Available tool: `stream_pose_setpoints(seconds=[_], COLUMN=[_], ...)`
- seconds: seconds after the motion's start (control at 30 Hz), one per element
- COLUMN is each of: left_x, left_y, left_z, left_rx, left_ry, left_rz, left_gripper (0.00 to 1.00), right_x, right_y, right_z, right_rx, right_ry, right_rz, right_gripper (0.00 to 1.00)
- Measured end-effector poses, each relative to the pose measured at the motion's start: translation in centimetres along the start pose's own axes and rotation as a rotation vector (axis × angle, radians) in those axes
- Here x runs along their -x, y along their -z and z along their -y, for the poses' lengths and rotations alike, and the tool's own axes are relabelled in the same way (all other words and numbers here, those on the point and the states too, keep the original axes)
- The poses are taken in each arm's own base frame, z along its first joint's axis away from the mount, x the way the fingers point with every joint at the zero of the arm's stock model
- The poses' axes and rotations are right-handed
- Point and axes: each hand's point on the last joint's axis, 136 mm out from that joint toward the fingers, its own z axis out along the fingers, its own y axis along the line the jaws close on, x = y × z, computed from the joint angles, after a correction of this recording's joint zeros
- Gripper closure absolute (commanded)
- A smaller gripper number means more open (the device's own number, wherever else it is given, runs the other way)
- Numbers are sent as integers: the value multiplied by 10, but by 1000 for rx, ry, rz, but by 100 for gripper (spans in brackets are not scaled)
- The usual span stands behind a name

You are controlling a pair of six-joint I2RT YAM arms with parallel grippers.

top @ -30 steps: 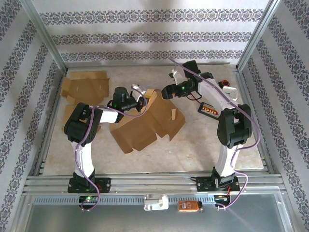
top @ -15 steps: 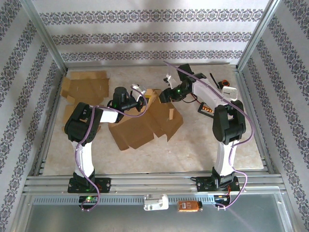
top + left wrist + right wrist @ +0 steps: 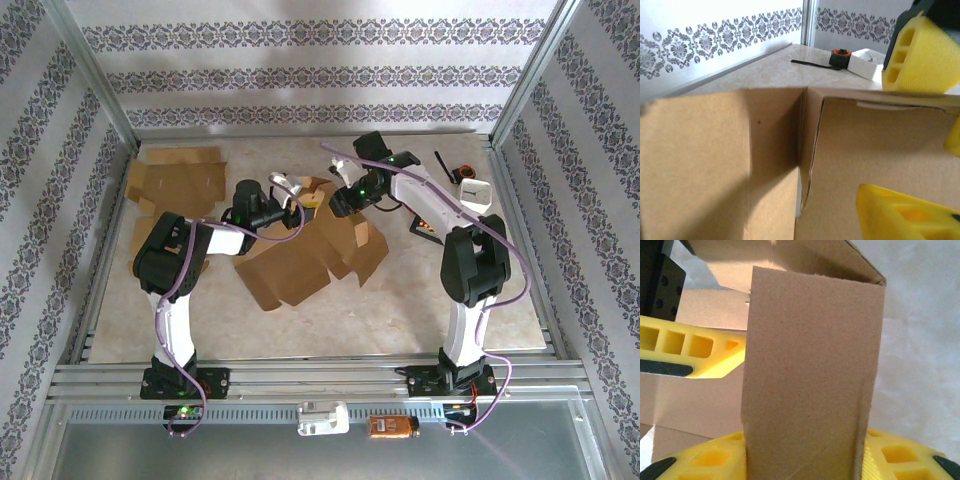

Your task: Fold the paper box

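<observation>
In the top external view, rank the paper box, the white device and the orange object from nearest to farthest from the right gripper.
From the right gripper:
1. paper box, centre, one flap right at the gripper.
2. white device, back right.
3. orange object, far front, slightly right of centre.

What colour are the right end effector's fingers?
Yellow fingers, clearest in the right wrist view.
</observation>
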Motion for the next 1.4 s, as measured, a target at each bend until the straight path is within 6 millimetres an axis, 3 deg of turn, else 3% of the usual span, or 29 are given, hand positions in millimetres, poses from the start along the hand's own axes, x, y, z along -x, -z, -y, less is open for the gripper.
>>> stream_pose_setpoints(seconds=[0.23,0.43,0.67,0.8,0.9,1.07,1.23,1.4], left_x=[17,51,63,41,12,-21,-18,-12], left_y=[37,66,52,36,22,9,2,-1], left_z=[-7,-51,-116,-129,-123,-84,-57,-47], left_rx=[59,202,372,354,276,95,-24,-77], left_ry=[26,57,97,129,158,221,244,258], left_rz=[57,82,-103,-220,-313,-413,-402,-376], left_gripper=[24,31,40,44,47,52,54,54], right_x=[9,6,6,6,9,12,13,12], right_y=[14,16,16,16,16,15,14,12], right_z=[2,12,13,13,14,15,15,15], right_rx=[-139,-198,-207,-207,-208,-209,-209,-208], right_ry=[197,266,293,297,298,299,298,298], right_rz=[1,-24,-30,-30,-27,-24,-25,-28], right_gripper=[55,55,54,54,54,54,54,54])
